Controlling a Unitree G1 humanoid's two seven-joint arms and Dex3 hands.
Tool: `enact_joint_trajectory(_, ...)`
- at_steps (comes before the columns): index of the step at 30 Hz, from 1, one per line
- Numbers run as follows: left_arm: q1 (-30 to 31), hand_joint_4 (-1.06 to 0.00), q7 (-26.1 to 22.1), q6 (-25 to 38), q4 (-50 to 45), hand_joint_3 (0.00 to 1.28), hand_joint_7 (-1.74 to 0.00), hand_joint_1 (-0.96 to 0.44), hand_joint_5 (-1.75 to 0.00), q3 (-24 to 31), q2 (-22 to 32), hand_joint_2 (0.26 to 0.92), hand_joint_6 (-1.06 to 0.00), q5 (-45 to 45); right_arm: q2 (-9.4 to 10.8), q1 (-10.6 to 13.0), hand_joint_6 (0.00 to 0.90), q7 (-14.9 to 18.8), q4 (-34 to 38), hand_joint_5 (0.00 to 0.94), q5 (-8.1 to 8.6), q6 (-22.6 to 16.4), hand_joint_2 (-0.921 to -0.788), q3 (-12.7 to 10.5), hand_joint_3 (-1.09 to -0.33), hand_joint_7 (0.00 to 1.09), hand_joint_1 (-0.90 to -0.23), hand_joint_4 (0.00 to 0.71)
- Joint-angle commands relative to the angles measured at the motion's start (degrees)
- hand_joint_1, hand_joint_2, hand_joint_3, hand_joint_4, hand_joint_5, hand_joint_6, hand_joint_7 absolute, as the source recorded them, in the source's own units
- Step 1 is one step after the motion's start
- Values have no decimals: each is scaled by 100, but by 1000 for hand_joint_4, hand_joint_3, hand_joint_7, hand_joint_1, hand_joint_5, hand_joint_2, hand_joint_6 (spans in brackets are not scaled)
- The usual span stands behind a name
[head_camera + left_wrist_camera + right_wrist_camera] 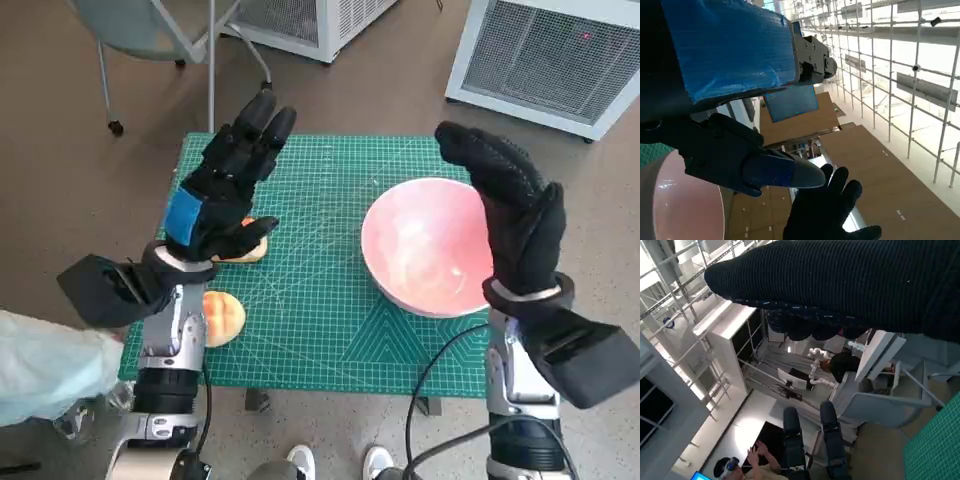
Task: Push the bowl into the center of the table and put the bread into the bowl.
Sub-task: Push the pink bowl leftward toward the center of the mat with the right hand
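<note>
Right hand (515, 215) beside empty pink bowl (425, 245), fingers apart; left hand (225, 185) fingers apart above bread (245, 250).

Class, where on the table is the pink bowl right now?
In the head view the pink bowl sits right of the green mat's middle, just beside the gloved right hand, well apart from both pieces of bread.

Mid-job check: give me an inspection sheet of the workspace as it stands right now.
Surface: green cutting mat covers the table.
Job's things: pink bowl empty, right of centre; one bread near the left front edge, another partly hidden under the left hand.
Clutter: nothing seen.
Hands: left hand open above the mat; right hand open, raised beside the bowl.
Cables: black cable by the right forearm.
Surroundings: chair, white units, feet.
</note>
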Motion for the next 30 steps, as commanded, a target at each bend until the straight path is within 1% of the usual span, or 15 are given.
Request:
enact_joint_trajectory(1,-2,-113,-17,30,-58,193,-11,-619,-1,-17,18,921,-206,24,-184,180,0,-67,265,7,-41,-139,-921,-240,-709,476,-729,105)
enact_joint_trajectory(4,-16,-114,-23,22,-29,193,-12,-619,-1,-9,26,921,-206,21,-312,142,-1,-195,606,8,-132,-344,-921,-457,-722,481,-722,111)
enact_joint_trajectory(7,-21,-114,-27,28,-17,192,-12,-619,-1,-1,31,921,-207,12,-407,61,-1,-522,1063,8,-345,-570,-921,-698,-742,479,-711,113)
enact_joint_trajectory(10,-30,-113,-18,15,7,191,-11,-617,-1,4,29,921,-205,20,-457,-25,-1,-815,1507,7,-504,-786,-921,-857,-761,477,-702,114)
enact_joint_trajectory(13,-43,-113,-12,-24,56,190,-8,-612,0,10,32,921,-201,39,-523,-155,-1,-1159,2131,8,-663,-1070,-921,-1012,-782,478,-690,119)
enact_joint_trajectory(16,-52,-112,-4,-62,88,189,-6,-608,0,16,36,921,-198,57,-593,-305,-1,-1447,2779,10,-763,-1363,-921,-1123,-800,479,-682,124)
enact_joint_trajectory(18,-57,-112,9,-92,108,190,-6,-608,0,17,39,921,-196,80,-640,-430,0,-1609,3277,11,-783,-1546,-921,-1191,-808,480,-681,128)
enact_joint_trajectory(22,-69,-112,18,-128,141,192,-5,-614,0,14,42,921,-196,104,-675,-655,9,-1764,4067,14,-703,-1743,-921,-1284,-821,489,-682,137)
enact_joint_trajectory(24,-74,-112,22,-141,153,192,-5,-617,0,14,39,921,-195,115,-648,-769,15,-1780,4436,16,-605,-1786,-921,-1328,-826,493,-682,142)
enact_joint_trajectory(27,-78,-112,32,-178,174,193,-5,-620,0,16,42,921,-195,161,-578,-924,30,-1709,4887,19,-446,-1791,-921,-1389,-833,500,-677,151)
enact_joint_trajectory(30,-85,-113,39,-217,195,194,-5,-621,-1,17,55,921,-196,207,-526,-1044,44,-1643,5286,16,-373,-1728,-921,-1398,-850,503,-658,150)
